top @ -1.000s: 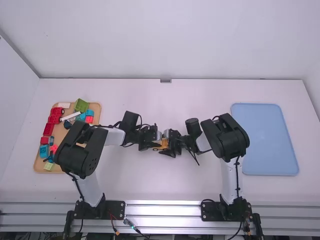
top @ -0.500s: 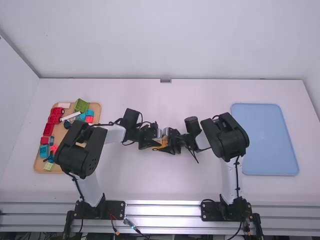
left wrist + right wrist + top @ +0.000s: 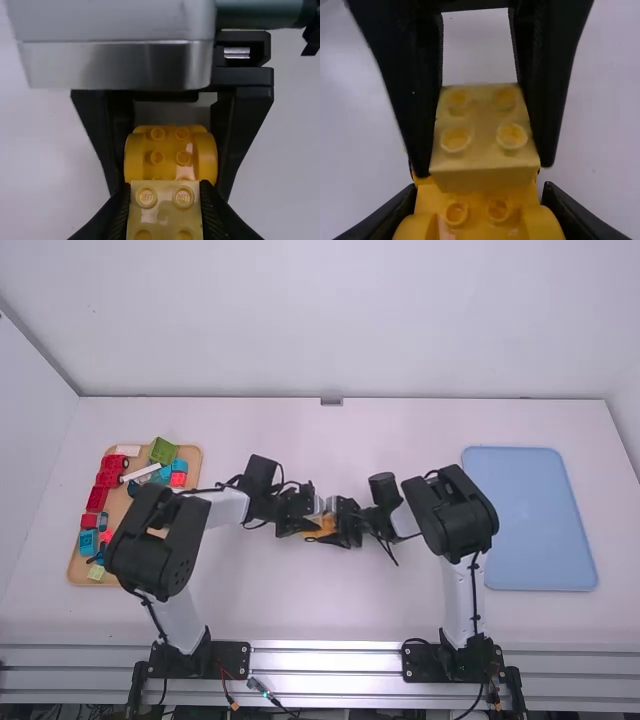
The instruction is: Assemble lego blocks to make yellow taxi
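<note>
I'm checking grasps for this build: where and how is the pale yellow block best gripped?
Pinch the pale block by its flat, parallel sides, probably from opposite the orange piece, where the left end effector is; that leaves its round studs uncovered.

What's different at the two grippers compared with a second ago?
Both grippers stayed about where they were. The left is now shut on the pale block and the right on the yellow block; I can't tell whether either grip changed. The wooden tray and blue tray stayed put.
</note>
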